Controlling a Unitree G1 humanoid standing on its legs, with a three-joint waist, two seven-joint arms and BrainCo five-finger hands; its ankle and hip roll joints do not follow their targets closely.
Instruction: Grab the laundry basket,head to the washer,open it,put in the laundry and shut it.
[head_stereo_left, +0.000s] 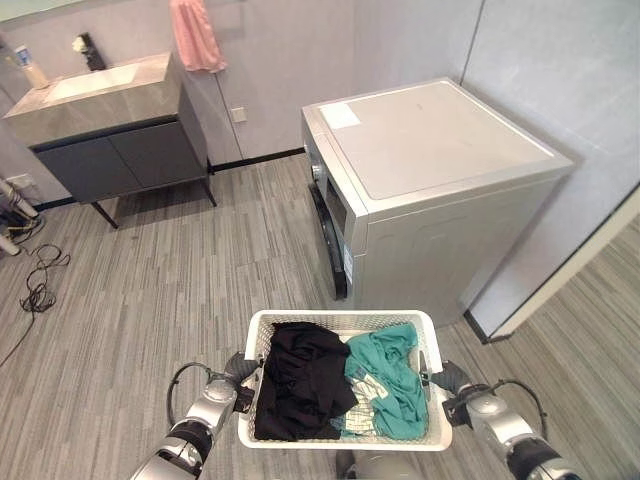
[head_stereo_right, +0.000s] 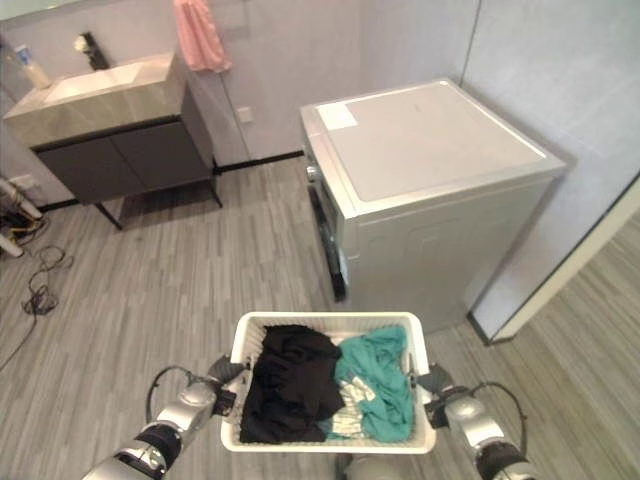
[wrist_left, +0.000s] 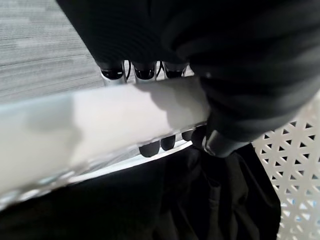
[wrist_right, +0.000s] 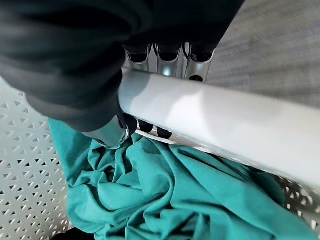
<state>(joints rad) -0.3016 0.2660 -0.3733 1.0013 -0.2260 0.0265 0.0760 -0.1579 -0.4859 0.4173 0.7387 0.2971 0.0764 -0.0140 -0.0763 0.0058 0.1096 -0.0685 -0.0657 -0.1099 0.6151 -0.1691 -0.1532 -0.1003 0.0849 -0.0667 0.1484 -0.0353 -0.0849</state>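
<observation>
I carry a white perforated laundry basket (head_stereo_left: 340, 322) low in front of me. A black garment (head_stereo_left: 300, 382) lies in its left half, a teal one (head_stereo_left: 388, 380) in its right half. My left hand (head_stereo_left: 240, 382) grips the basket's left rim; its fingers (wrist_left: 149, 148) curl round the white rim (wrist_left: 100, 125). My right hand (head_stereo_left: 450, 384) holds the right rim (wrist_right: 210, 120) the same way, fingers (wrist_right: 147, 126) wrapped over it above the teal cloth (wrist_right: 165, 195). The silver-grey washer (head_stereo_left: 430, 150) stands just ahead, its dark front door (head_stereo_left: 328, 238) shut and facing left.
A vanity with a sink (head_stereo_left: 110, 120) stands at the far left against the wall. A pink towel (head_stereo_left: 195, 35) hangs beside it. Loose cables (head_stereo_left: 38, 285) lie on the floor at the left. The grey wall (head_stereo_left: 560, 70) runs close behind and right of the washer.
</observation>
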